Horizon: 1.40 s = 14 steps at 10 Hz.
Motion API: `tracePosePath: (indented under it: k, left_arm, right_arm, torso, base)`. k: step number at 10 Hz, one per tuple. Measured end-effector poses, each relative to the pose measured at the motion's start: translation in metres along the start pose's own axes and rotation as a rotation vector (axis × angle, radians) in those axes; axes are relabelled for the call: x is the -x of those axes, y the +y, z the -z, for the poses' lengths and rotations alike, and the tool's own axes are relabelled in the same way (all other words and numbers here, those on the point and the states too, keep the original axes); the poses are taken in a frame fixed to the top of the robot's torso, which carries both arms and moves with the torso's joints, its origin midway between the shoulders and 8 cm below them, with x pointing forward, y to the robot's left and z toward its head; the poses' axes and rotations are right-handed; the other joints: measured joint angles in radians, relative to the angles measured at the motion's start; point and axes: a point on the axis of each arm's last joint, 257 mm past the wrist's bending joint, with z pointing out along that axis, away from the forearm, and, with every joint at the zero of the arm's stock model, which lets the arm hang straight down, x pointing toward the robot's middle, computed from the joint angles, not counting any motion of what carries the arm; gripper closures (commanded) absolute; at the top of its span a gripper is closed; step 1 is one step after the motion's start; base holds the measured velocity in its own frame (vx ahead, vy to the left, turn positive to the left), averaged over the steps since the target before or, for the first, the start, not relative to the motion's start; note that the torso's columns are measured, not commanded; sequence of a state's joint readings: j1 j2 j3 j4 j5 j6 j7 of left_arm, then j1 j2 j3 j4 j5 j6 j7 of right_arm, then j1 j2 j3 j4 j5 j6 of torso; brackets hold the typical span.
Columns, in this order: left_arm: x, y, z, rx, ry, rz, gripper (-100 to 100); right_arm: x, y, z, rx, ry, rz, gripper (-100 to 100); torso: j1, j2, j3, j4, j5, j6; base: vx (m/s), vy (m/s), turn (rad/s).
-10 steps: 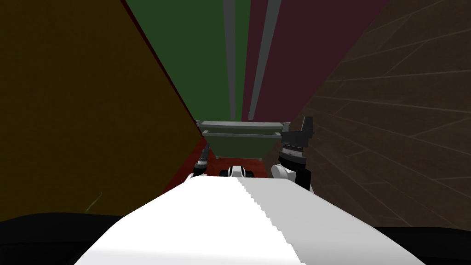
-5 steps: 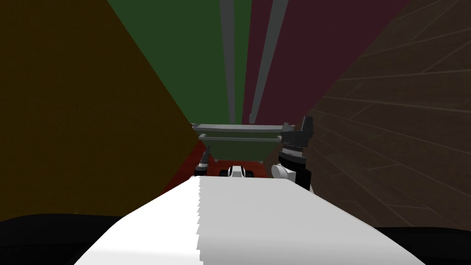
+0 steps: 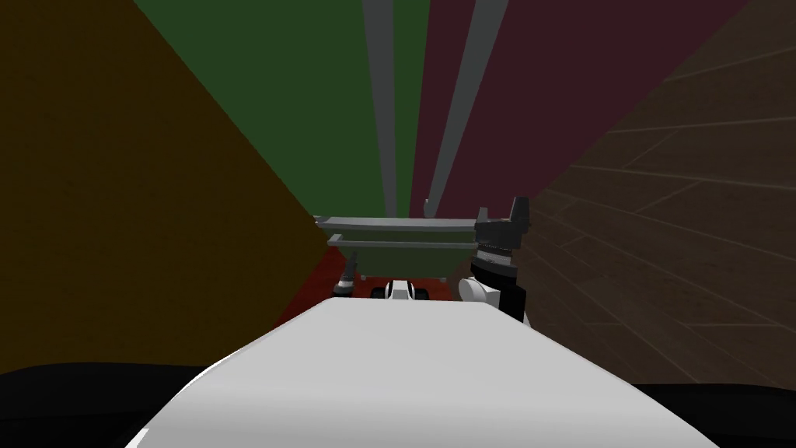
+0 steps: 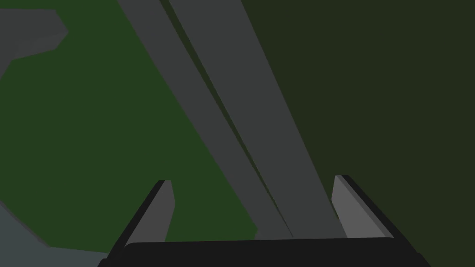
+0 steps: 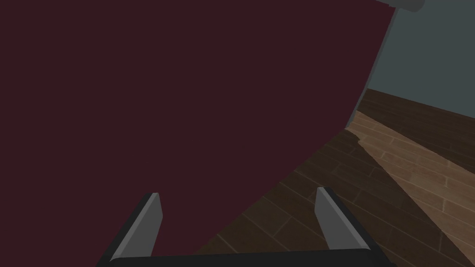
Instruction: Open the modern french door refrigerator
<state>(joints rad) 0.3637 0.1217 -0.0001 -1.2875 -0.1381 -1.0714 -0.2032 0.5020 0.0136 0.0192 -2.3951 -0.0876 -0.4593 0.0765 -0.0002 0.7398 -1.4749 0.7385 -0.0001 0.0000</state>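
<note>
The refrigerator stands close in front of me, with a green left door (image 3: 295,109) and a maroon right door (image 3: 567,85). A long grey handle runs down each door (image 3: 383,117) (image 3: 460,117). My left gripper (image 4: 253,181) is open against the green door (image 4: 93,130). The grey handle bar (image 4: 259,116) runs between its fingers, closer to one of them. The left forearm (image 3: 347,274) shows low by the drawers. My right gripper (image 5: 239,192) is open with nothing between its fingers, facing the maroon door (image 5: 185,92). In the head view that right gripper (image 3: 504,225) is at the drawers' right end.
Below the doors are green drawers with two horizontal grey handles (image 3: 400,225). A dark olive panel (image 3: 116,202) rises on the left. Dark wood flooring (image 3: 684,233) (image 5: 394,185) lies to the right, and a red strip (image 3: 322,276) sits low left of the drawers.
My head view has shifted: the doors and handles splay wider and the drawer handles sit lower. The right gripper keeps its place in the view.
</note>
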Motion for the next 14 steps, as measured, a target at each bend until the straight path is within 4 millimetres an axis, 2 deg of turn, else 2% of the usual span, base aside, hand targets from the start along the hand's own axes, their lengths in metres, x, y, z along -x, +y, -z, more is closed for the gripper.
tracePosePath:
  k: [7,12,13,14]
  left_arm:
    - [-0.028,0.003,0.012,0.022,-0.06,0.08,-100]
    - [-0.02,0.001,-0.018,0.019,-0.059,0.08,-100]
    - [-0.02,0.001,-0.019,0.021,-0.058,0.081,100]
    - [-0.021,-0.001,-0.017,0.014,-0.06,0.082,100]
  right_arm:
    - [0.0,0.0,0.0,0.0,0.0,0.0,0]
    - [0.0,0.0,0.0,0.0,0.0,0.0,0]
    - [0.0,0.0,0.0,0.0,0.0,0.0,0]
    - [0.0,0.0,0.0,0.0,0.0,0.0,0]
  torso:
    - [0.0,0.0,0.0,0.0,0.0,0.0]
    - [0.0,-0.002,-0.001,-0.001,0.0,0.0]
    - [0.001,-0.002,-0.001,-0.001,0.0,0.0]
    - [0.002,-0.004,-0.001,-0.003,0.002,0.0]
  base:
    - [0.058,0.005,-0.008]
    - [-0.002,-0.01,0.002]
    - [0.003,0.006,-0.002]
    - [0.005,0.014,-0.007]
